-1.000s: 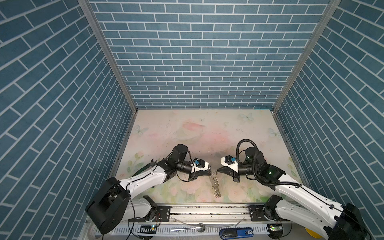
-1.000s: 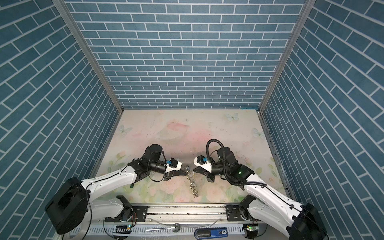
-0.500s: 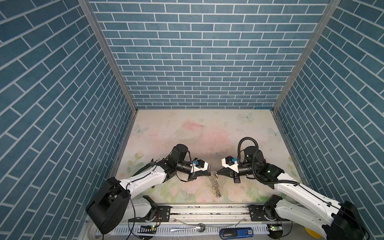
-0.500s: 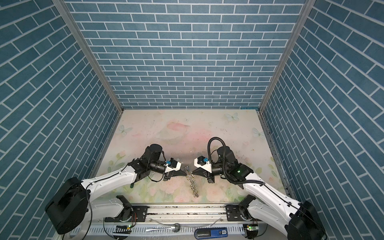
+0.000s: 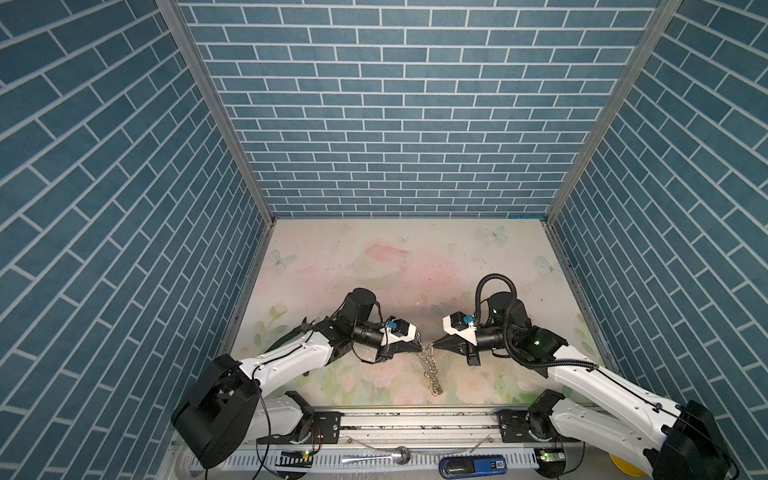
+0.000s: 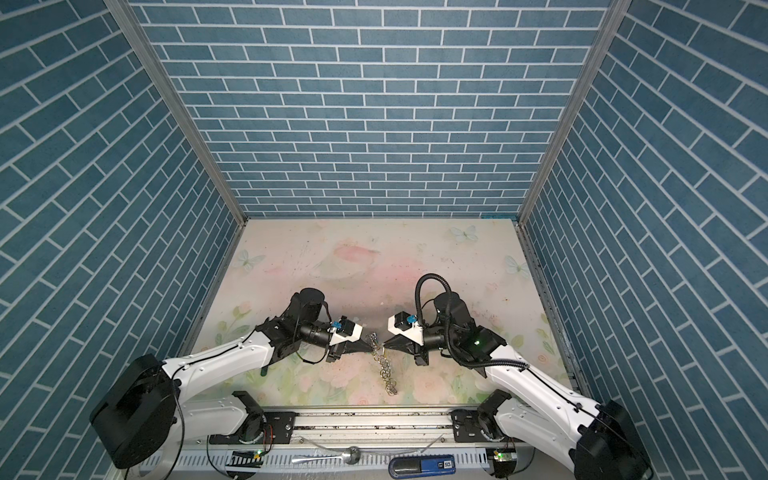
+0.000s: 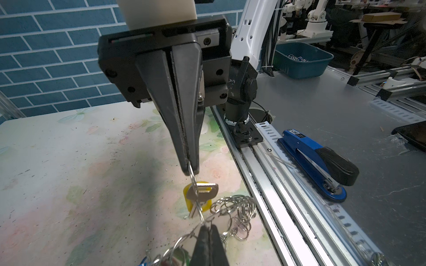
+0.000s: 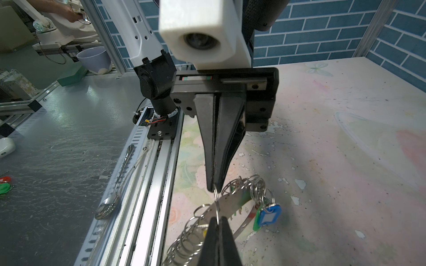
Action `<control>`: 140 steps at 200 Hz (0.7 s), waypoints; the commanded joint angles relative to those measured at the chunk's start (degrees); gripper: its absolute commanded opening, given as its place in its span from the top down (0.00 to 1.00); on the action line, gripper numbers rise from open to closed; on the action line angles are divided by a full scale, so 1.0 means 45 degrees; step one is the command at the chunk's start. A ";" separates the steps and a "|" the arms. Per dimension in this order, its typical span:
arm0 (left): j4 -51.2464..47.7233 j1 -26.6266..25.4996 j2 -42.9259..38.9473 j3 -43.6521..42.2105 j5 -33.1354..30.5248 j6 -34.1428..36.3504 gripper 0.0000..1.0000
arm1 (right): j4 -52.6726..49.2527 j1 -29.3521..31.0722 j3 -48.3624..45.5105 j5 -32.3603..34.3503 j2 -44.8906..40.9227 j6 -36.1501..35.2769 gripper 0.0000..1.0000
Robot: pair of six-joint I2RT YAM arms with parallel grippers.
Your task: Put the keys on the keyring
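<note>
Barely anything had shifted over the last second: the right gripper (image 5: 433, 345) had crept a touch closer to the left gripper (image 5: 419, 352), and the two stayed tip to tip, low over the near middle of the floral table (image 5: 374, 266). On each gripper the fingers were pressed together with no visible gap. Both pairs were clamped on the same thin silver ring (image 7: 193, 178), one at either end of it, so the ring was held up between the two tips. In the left wrist view, a silver key with a yellow tag (image 7: 202, 193) hung at that ring just below the right gripper's tip; whether it was threaded on could not be told. From the held ring the keyring (image 5: 432, 372) trailed toward the near edge of the table, showing in both top views as a chain of small silver rings hanging above the surface. In the right wrist view its flat band (image 8: 232, 202) curved behind the fingertips, and a blue-tagged key (image 8: 268, 215) and a green tag (image 8: 255, 224) hung from its rings.
</note>
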 commanded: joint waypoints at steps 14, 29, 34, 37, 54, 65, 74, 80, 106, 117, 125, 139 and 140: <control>-0.0342 0.0084 0.0005 -0.0004 0.0283 0.0017 1.00 | 0.0407 -0.0018 -0.0118 -0.0189 -0.0054 -0.0455 1.00; -0.0361 0.0084 -0.0007 -0.0018 0.0324 0.0018 1.00 | 0.0336 -0.0028 -0.0049 -0.0289 0.0065 -0.0464 1.00; -0.0346 0.0084 -0.0004 -0.0025 0.0331 0.0017 1.00 | 0.0336 -0.0033 -0.0067 -0.0307 0.0054 -0.0460 1.00; -0.0342 0.0084 -0.0016 -0.0036 0.0325 0.0017 1.00 | 0.0351 -0.0028 -0.0068 -0.0336 0.0055 -0.0465 1.00; -0.0312 0.0084 -0.0012 -0.0030 0.0310 0.0015 1.00 | 0.0353 -0.0028 -0.0073 -0.0555 0.0069 -0.0444 1.00; -0.0283 0.0084 -0.0002 -0.0040 0.0286 0.0000 1.00 | 0.0284 -0.0028 -0.0048 -0.0730 0.0149 -0.0426 1.00; -0.0292 0.0084 -0.0007 -0.0036 0.0305 0.0005 1.00 | 0.0222 -0.0028 0.0009 -0.0778 0.0260 -0.0422 1.00; -0.0267 0.0084 -0.0017 -0.0030 0.0331 -0.0006 1.00 | 0.0200 -0.0028 0.0024 -0.0779 0.0290 -0.0429 1.00; -0.0224 0.0084 -0.0066 -0.0062 0.0344 -0.0037 1.00 | 0.0200 -0.0018 0.0086 -0.0778 0.0434 -0.0458 1.00; -0.0205 0.0084 -0.0079 -0.0070 0.0359 -0.0058 1.00 | 0.0200 -0.0037 0.0088 -0.0775 0.0440 -0.0504 1.00; -0.0204 0.0084 -0.0085 -0.0074 0.0366 -0.0046 1.00 | 0.0220 -0.0028 0.0088 -0.0797 0.0439 -0.0509 1.00; -0.0195 0.0084 -0.0082 -0.0071 0.0364 -0.0070 1.00 | 0.0200 -0.0028 0.0121 -0.0819 0.0410 -0.0485 1.00; -0.0199 0.0084 -0.0081 -0.0069 0.0373 -0.0075 1.00 | 0.0200 -0.0028 0.0124 -0.0818 0.0407 -0.0495 1.00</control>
